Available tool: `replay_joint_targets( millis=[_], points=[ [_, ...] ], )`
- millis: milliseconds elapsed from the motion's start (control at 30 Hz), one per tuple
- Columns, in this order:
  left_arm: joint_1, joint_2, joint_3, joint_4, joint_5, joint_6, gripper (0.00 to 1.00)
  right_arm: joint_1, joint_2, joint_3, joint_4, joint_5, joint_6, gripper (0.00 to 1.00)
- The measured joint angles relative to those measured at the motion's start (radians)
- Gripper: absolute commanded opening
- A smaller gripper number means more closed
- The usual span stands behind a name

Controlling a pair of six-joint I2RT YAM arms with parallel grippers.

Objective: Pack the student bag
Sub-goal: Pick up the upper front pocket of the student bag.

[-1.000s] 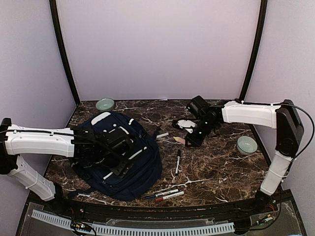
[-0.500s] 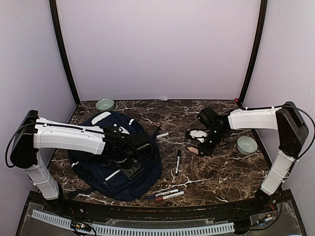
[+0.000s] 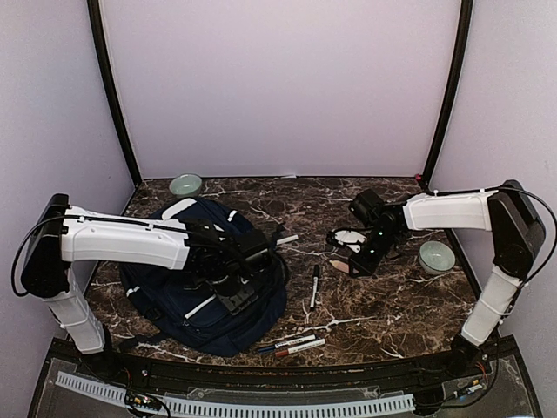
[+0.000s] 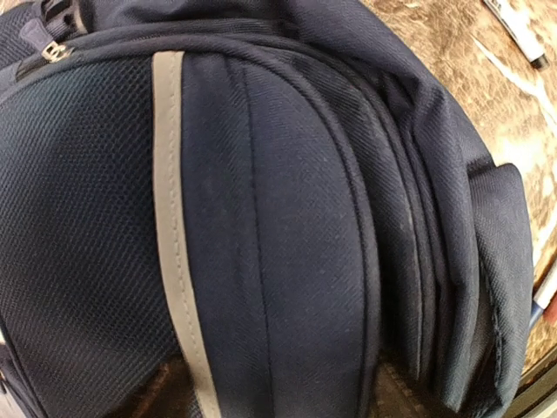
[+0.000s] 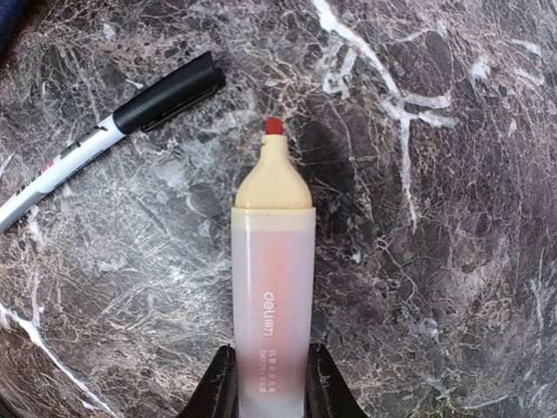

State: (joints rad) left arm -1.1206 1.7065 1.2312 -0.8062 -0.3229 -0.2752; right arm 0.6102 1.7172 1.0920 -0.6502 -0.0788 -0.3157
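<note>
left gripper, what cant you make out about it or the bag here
- Bag contents: no opening shows in any view.

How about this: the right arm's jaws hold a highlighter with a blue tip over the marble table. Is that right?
Not quite. The tip is red, not blue. The right wrist view shows it: the jaws of the right arm hold the highlighter over the marble table.
</note>
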Motion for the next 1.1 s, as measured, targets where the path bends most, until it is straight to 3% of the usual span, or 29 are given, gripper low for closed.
replay_joint_targets(
  millis=[133, 400, 700, 1100],
  points=[
    [-0.007, 0.025, 0.031, -0.026, -0.023, -0.002, 0.46, 0.0, 0.0, 0.0, 0.0, -0.009, 0.0, 0.17],
    [-0.012, 0.013, 0.066, -0.067, -0.043, -0.008, 0.0, 0.0, -0.01, 0.002, -0.002, -0.04, -0.017, 0.17],
    [-0.01, -0.079, 0.105, -0.123, -0.097, 0.0, 0.0, 0.032, -0.089, 0.127, -0.036, -0.138, -0.073, 0.17],
    [0.0, -0.217, 0.139, -0.14, -0.136, 0.035, 0.0, 0.304, -0.157, 0.209, -0.054, -0.107, -0.257, 0.17]
  ],
)
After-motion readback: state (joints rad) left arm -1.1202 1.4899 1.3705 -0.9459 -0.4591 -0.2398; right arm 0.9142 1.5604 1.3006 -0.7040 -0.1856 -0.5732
